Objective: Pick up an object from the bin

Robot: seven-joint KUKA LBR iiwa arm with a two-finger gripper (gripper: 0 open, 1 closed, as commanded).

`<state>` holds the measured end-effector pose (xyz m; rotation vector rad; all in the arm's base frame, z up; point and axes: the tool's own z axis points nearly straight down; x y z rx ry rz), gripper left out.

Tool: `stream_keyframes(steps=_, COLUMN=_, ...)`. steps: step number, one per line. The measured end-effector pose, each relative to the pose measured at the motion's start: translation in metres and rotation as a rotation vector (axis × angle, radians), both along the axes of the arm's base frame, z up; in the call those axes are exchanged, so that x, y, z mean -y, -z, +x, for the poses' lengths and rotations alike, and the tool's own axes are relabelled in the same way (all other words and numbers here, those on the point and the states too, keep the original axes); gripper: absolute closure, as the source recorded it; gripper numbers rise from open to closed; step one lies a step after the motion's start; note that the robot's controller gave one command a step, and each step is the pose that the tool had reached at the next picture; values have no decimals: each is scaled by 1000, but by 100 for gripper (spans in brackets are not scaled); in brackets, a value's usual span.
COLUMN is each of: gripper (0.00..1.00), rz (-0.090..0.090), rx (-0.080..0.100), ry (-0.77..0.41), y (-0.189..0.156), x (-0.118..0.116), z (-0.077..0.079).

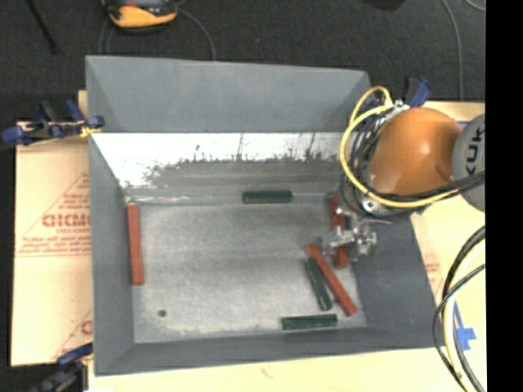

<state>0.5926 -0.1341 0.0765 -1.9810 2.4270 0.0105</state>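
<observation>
Setting: a grey metal bin (108,235) seen from above, its floor mostly bare, with a few loose bars lying in it.
Arm: it comes in from the right, its orange cover (413,149) hanging over the bin's right wall.
Gripper: the gripper (350,240) is low at the right of the floor. I cannot tell whether it is wide or narrow.
Close by: a slanted red bar (333,284), its far end just by the gripper. It lies against a slanted dark green bar (318,286) on its left.
Nearest thing: a long red bar running right under the gripper.
Elsewhere: a long red bar (135,245) lies by the left wall, a far green bar (267,196) by the far wall, and a near green bar (309,322) by the near wall.
Handling: the slanted red bar looks light, stiff and smooth, so perhaps slippery. It is best taken across its narrow width near the middle, clear of its green neighbour.
</observation>
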Motion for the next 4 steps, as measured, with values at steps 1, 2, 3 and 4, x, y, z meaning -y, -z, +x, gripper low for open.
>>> stream_keyframes(steps=1, gripper=100, rz=-7, rx=-1, ry=13, y=-24, x=-8, z=-1)
stream_keyframes(steps=2, gripper=100, rz=1, rx=-4, ry=19, y=-36, x=23, z=18)
stream_keyframes(steps=3, gripper=100, rz=1, rx=-5, ry=20, y=-36, x=23, z=18)
stream_keyframes(steps=4, gripper=100, rz=-7, rx=-6, ry=37, y=-88, x=21, z=14)
